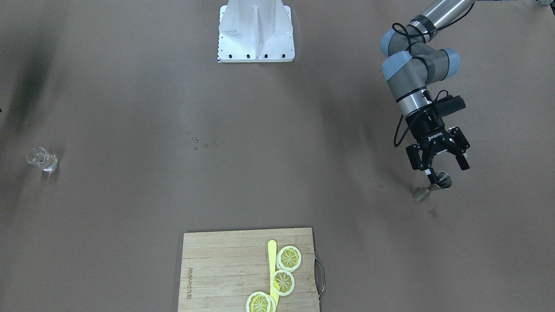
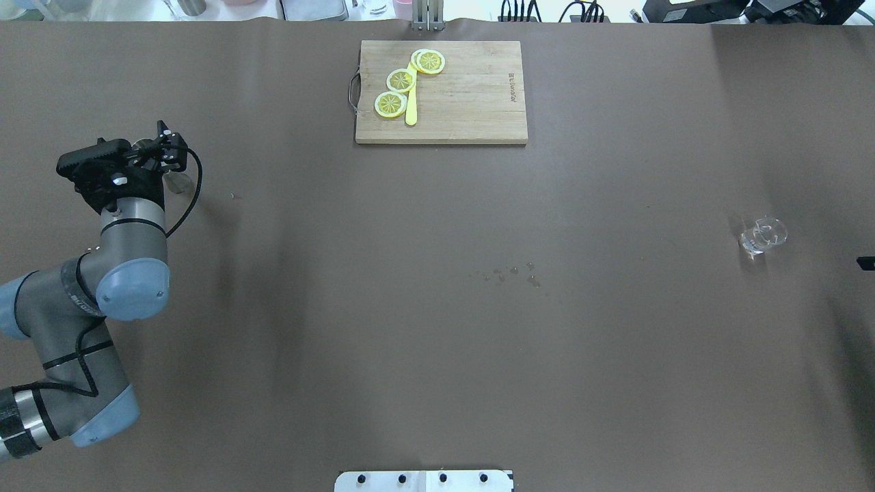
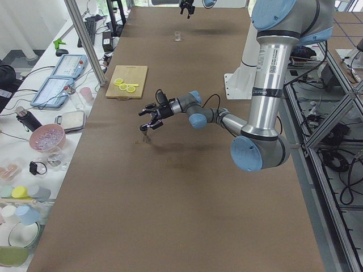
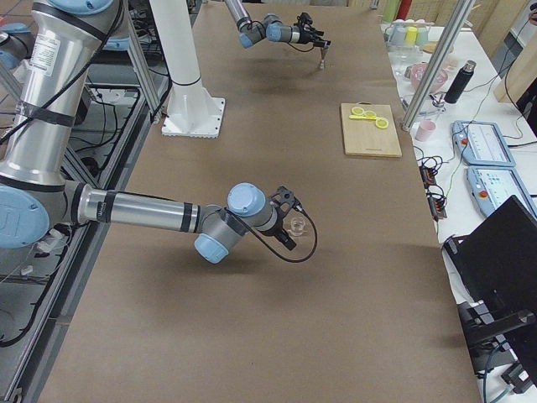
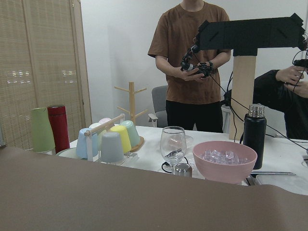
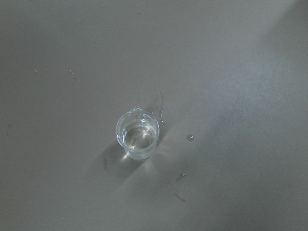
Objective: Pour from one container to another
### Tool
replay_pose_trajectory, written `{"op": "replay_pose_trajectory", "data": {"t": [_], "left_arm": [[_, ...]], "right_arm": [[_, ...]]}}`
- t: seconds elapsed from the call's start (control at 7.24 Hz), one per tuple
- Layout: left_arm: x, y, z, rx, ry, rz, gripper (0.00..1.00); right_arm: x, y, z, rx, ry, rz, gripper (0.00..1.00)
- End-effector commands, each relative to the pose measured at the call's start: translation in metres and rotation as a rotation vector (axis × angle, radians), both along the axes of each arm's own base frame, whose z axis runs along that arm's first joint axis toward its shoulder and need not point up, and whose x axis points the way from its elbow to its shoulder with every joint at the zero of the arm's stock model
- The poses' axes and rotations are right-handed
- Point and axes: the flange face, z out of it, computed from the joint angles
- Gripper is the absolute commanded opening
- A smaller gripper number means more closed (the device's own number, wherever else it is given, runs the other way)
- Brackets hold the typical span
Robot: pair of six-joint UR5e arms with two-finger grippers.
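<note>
Table (image 1: 130, 86): I see brown paper covering the whole top.
Cutting board (image 1: 217, 268): at the edge farthest from the robot's base, carrying three lemon slices (image 1: 289, 258) and a yellow stick (image 1: 272, 260).
Left gripper (image 1: 442, 167): jaws spread wide, pointing nearly sideways just over the jigger. I cannot tell whether a finger touches it.
Right gripper (image 3: 186, 8): near the beaker, jaws apart.
Glass beaker (image 1: 41, 158): upright on the robot's right side, with clear liquid inside.
Metal jigger (image 1: 442, 179): on the robot's left side, below the spread jaws.
Droplets (image 1: 204, 142): mid-table, well apart from both vessels.
</note>
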Motion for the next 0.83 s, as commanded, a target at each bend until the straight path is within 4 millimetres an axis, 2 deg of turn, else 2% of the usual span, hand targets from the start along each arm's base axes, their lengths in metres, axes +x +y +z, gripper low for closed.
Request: {"op": "replay_pose_trajectory", "data": {"t": [0.0,0.14,0.28,0.55,0.69], "left_arm": [[0.014,-0.002,0.017,0.005,-0.020,-0.023,0.98],[0.021,-0.001,0.031,0.003,-0.015,-0.035,0.98],[0.031,-0.001,0.035,0.008,-0.013,-0.040,0.98],[0.053,0.000,0.047,0.024,-0.029,-0.055,0.98],[0.054,-0.001,0.048,0.024,-0.031,-0.057,0.98]], "right_arm": [[-0.011,-0.009,0.013,0.061,-0.022,-0.015,1.00],[-0.013,-0.011,0.022,0.075,-0.032,-0.001,1.00],[-0.018,-0.011,0.024,0.071,-0.070,0.018,1.00],[-0.041,-0.027,0.042,0.050,-0.148,0.051,1.00],[-0.052,-0.028,0.037,0.041,-0.194,0.078,1.00]]}}
